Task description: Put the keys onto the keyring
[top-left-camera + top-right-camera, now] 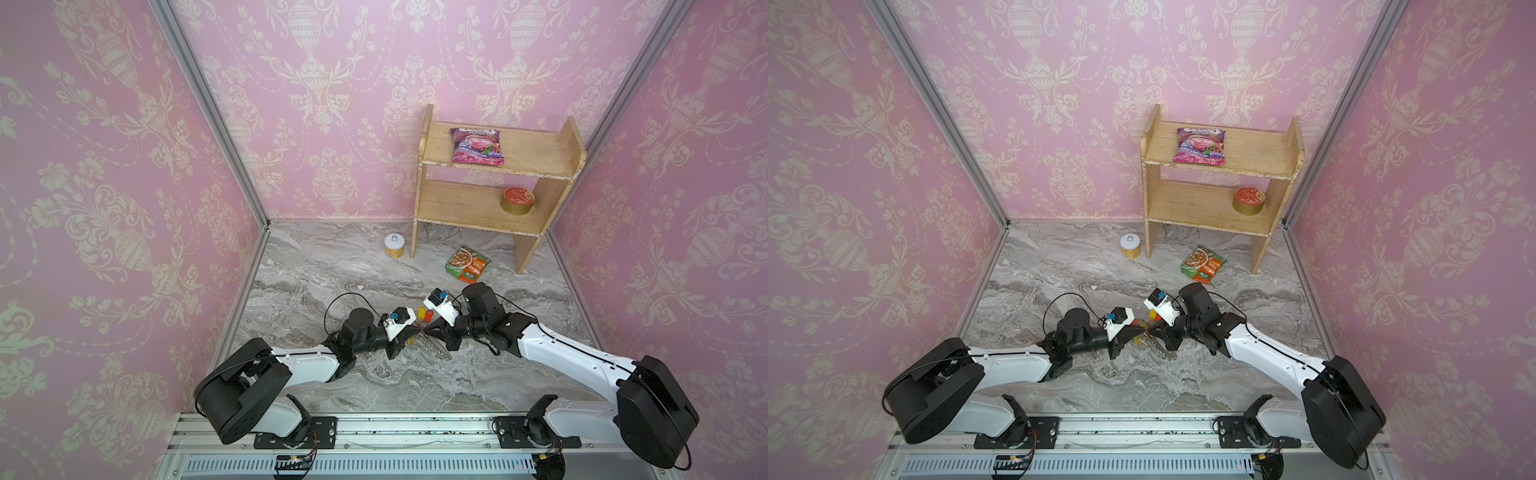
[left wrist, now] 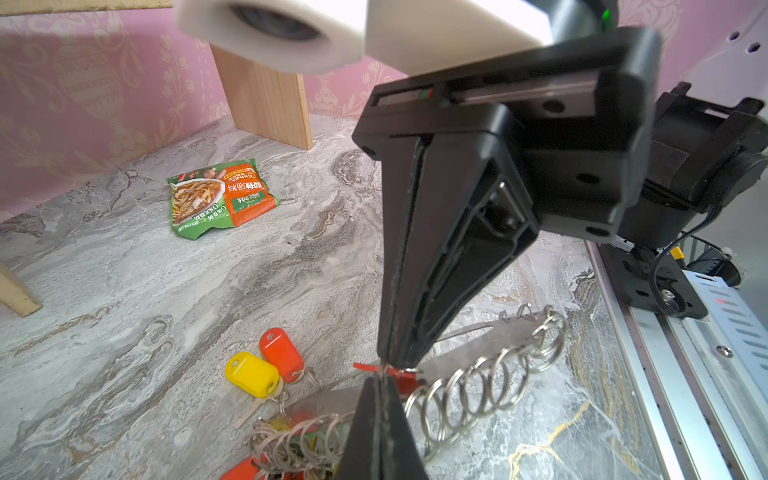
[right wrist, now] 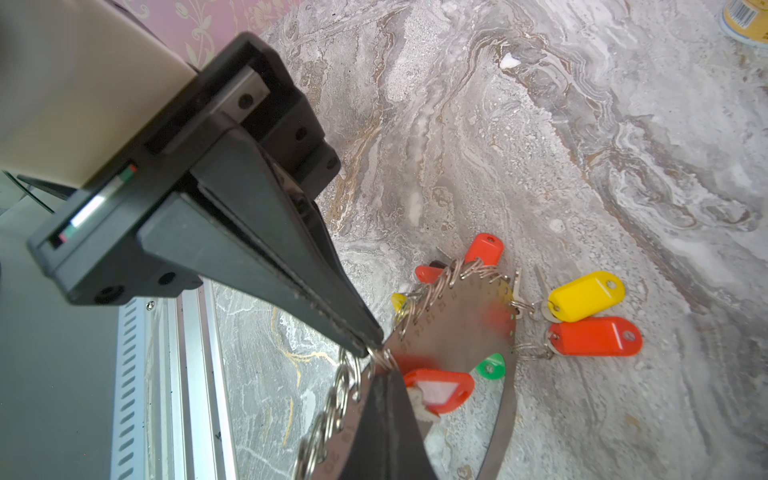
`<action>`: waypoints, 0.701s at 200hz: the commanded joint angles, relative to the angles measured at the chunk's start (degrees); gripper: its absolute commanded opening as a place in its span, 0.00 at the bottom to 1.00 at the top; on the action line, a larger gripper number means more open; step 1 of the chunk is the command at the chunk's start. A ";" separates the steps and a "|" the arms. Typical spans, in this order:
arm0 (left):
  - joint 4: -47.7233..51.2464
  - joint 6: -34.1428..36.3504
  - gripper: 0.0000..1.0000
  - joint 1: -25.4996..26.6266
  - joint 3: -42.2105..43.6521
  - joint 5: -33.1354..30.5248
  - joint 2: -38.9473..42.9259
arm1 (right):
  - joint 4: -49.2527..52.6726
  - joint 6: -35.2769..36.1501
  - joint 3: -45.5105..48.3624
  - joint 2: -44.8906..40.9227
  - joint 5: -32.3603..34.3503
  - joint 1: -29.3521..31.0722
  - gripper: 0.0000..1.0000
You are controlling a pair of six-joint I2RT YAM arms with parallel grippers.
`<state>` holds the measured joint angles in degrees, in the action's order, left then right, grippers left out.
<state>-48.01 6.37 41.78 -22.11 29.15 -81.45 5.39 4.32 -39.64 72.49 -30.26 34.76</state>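
Threading seems in hand: black left gripper [image 2: 380, 380] and black right gripper [image 3: 384, 378], jaws fully closed, tips meeting at a silver ring [image 3: 384, 358] of the grey-brown band keyring [image 3: 453, 324], red-tagged silver key [image 3: 436, 388] just beside; who pinches what is unclear. Next: twist key's loop on

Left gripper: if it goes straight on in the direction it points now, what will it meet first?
Most likely the right gripper. The left gripper points at it almost tip to tip, and only a thin ring of the keyring seems to lie between them; the depth is hard to judge.
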 commanded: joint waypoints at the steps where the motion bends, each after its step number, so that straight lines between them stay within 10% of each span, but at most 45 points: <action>1: -6.72 -1.37 0.00 -0.64 0.75 -2.57 0.68 | 1.21 -1.65 1.56 -1.29 -0.32 0.37 0.00; 140: -31.49 -9.83 0.00 -1.09 -0.54 -5.42 -8.95 | -9.53 -14.02 9.97 -1.59 1.18 1.66 0.00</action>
<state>-66.94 -1.48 41.71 -20.78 27.33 -90.50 -6.37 -6.35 -31.92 69.54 -27.70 34.87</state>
